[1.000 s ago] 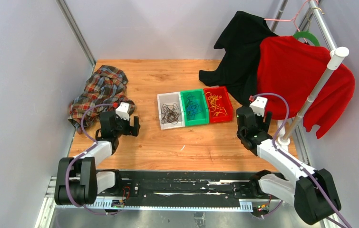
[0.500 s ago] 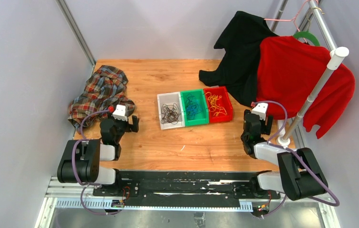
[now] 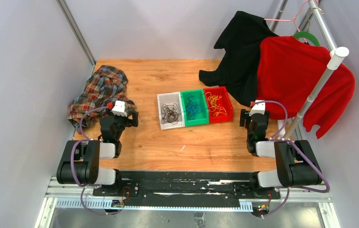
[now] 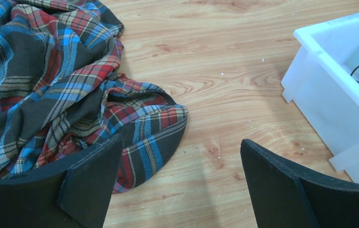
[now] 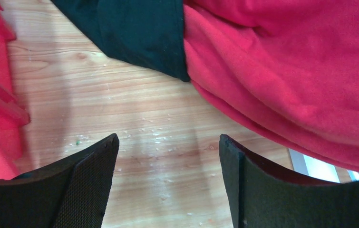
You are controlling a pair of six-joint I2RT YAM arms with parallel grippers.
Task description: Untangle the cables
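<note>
Three colour lots of cables [image 3: 194, 108] lie in the bins [image 3: 196, 123] between the pincers, seemingly sorted. The left pincer [image 4: 179, 161] gapes wide and empty, with a plaid shirt [image 4: 49, 71] just beside its left finger. The right pincer [image 5: 168, 156] is also wide and empty, a red sweater [image 5: 286, 71] ahead of it. A low sweep could snag cloth. A pale speck [image 3: 183, 147] nearer the bases may be stray wire.

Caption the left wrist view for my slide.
Open left gripper over wooden table, between crumpled plaid shirt and white plastic bin.
</note>
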